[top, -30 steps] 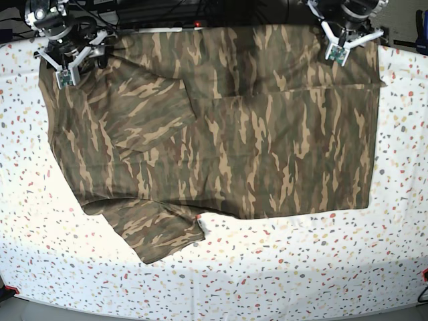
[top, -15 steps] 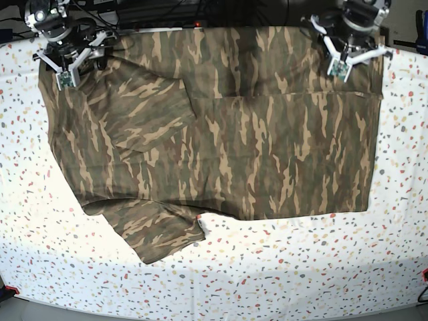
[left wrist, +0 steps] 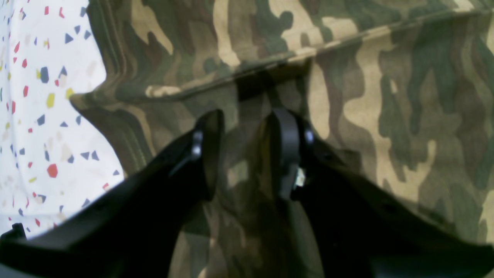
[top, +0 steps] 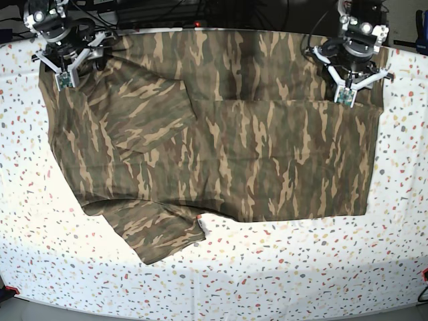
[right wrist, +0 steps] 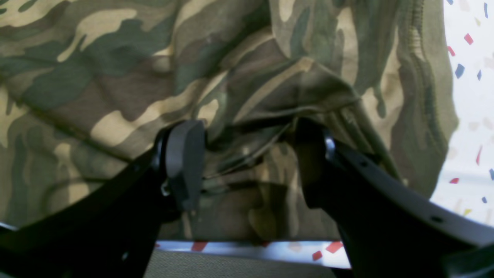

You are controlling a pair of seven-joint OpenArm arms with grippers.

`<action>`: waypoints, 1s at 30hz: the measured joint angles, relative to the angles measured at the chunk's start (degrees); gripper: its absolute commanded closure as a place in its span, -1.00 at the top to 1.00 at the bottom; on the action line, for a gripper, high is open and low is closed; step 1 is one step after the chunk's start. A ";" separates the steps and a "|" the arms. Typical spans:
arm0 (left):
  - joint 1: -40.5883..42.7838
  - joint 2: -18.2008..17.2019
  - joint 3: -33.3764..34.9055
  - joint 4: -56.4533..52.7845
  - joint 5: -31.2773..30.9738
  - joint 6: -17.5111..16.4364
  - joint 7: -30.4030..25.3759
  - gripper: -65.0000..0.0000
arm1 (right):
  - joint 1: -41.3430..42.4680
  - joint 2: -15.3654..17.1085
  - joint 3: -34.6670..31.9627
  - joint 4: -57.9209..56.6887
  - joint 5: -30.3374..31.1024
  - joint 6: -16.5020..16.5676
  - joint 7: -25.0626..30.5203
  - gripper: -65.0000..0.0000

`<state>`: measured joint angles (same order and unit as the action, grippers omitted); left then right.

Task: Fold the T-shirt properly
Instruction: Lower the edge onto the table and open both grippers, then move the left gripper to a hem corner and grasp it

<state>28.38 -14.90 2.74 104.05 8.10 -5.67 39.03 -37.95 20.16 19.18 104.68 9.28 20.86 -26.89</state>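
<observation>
Left wrist: left gripper (left wrist: 247,154) fingers partly apart w/ T-shirt (left wrist: 386,116) cloth between them; can't tell if it's pinched.
Right wrist: right gripper (right wrist: 251,166) fingers wide apart over a bunched fold.
Base: shirt lies spread on speckled bench (top: 301,267), one sleeve folded inward, grippers at both far corners.

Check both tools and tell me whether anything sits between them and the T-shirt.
Nothing visible does. The left tool hangs directly over the T-shirt beside a folded edge, jaws apart with only camouflage cloth between them. The right tool straddles a bunched ridge of the same cloth near the shirt's edge, jaws wide.
</observation>
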 measured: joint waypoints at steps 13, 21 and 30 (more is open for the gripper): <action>0.90 0.00 0.00 7.19 0.87 -0.07 5.18 -0.34 | 4.28 0.11 -0.07 8.11 0.00 0.00 -1.75 0.13; 0.81 -0.02 0.00 16.13 0.90 -0.07 -1.81 -0.34 | 5.73 0.02 -0.07 8.35 -0.20 0.00 6.05 0.13; -4.20 -0.02 0.00 17.84 0.85 -0.24 -9.86 -0.34 | 13.40 -0.81 -0.07 8.31 2.62 0.02 8.00 0.13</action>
<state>24.18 -14.92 2.74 121.89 8.95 -5.91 29.17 -24.56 19.35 19.11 112.99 11.90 20.88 -18.90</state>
